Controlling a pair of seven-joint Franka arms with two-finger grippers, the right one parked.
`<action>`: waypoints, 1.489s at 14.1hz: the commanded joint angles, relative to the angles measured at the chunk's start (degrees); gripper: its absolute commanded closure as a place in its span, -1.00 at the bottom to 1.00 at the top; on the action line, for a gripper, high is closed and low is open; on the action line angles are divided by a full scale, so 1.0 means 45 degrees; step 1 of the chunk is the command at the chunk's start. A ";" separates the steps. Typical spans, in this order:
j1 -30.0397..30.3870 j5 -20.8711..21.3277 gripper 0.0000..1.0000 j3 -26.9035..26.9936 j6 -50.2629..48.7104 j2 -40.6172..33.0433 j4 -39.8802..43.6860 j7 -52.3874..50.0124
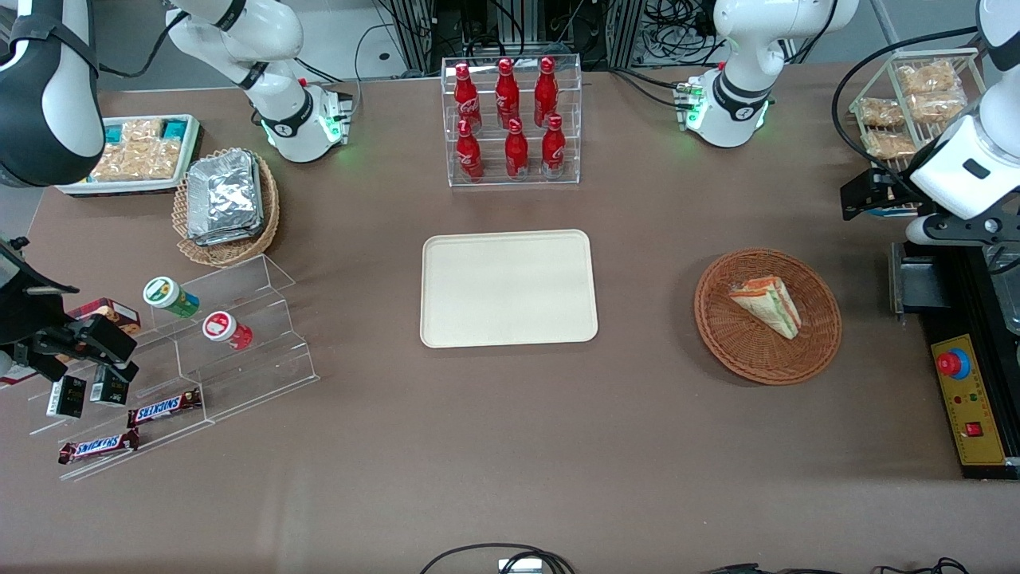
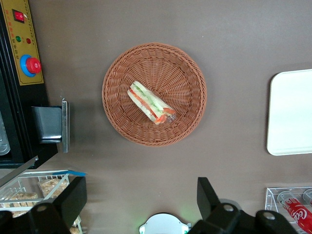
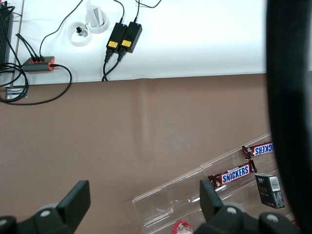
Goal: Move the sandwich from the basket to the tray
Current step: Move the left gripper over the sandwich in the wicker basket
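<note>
Fingers (image 2: 73, 197) of the left arm's gripper (image 2: 139, 200) were spread wide and held nothing, touching neither wicker nor bread; in the wrist view the two dark tips framed bare brown bench (image 2: 146, 190) with the round reddish-brown wicker basket (image 2: 187, 68) lying between and ahead of them. That wide stance looked suited to a first approach, since the gap seemed ample for the wedge. The gripper hung high above the bench, off to the working arm's side of the basket and a little farther from the front camera than it. The sandwich (image 1: 768, 304) lay inside the basket, near its middle, a triangular white-bread wedge resting flat with its red, green and orange filling edge showing. It was loose in the shallow bowl, so a descent from above seemed workable, though the soft bread would probably squash under a hard pinch. The cream-beige tray (image 1: 508, 288) sat flat on the bench well apart from the basket, toward the parked arm's end, its surface bare. By my reading the task had not yet started: reaching down to the sandwich was the step at hand.
</note>
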 commanded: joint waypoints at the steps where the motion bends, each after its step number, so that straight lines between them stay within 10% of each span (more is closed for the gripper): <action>1: -0.0013 -0.0010 -1.00 0.0057 -0.0016 0.0143 0.0221 0.0174; 21: 0.0650 0.0186 -1.00 0.0214 0.7577 -0.0442 -0.7725 -0.4687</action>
